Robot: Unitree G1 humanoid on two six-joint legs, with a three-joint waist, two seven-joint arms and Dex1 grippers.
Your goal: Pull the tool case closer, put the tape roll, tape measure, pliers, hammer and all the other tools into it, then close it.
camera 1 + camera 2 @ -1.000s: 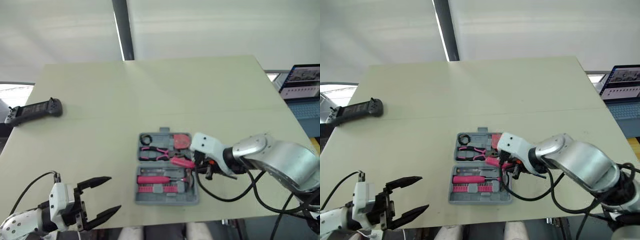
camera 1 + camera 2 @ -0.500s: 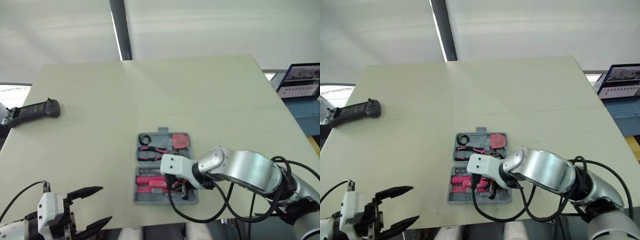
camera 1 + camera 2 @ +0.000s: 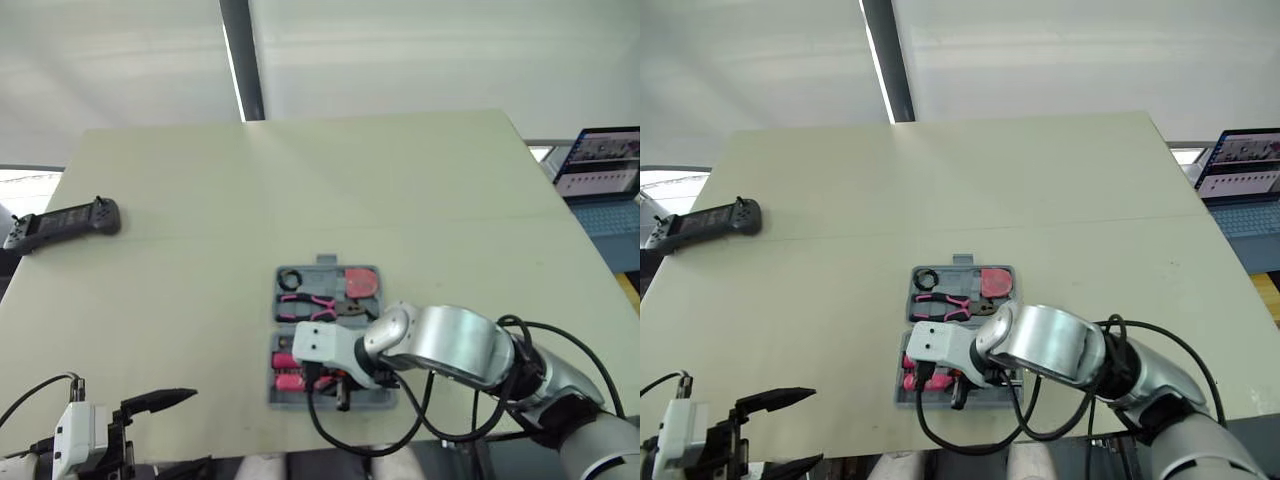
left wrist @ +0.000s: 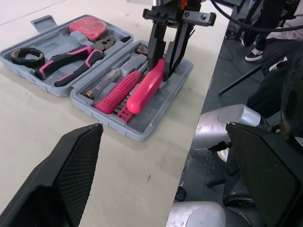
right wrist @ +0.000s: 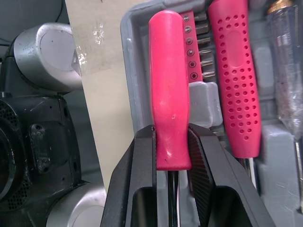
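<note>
Right wrist view | R hand (image 5: 170,142) clamped on pink screwdriver (image 5: 168,94), in tool case (image 5: 130,94) | L hand (image 4: 163,128) apart

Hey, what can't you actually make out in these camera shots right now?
Left eye view: the tool case's near half, covered by the right arm.
Right wrist view: the pink screwdriver's shaft end, buried between the right gripper's fingers.
Left eye view: the laptop screen, cut by the right edge, too small to read.

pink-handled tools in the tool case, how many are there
3: the pliers in the far half of the tool case; a dotted pink handle in its near half; a smooth pink handle beside it, held in the right gripper's jaws.
</note>
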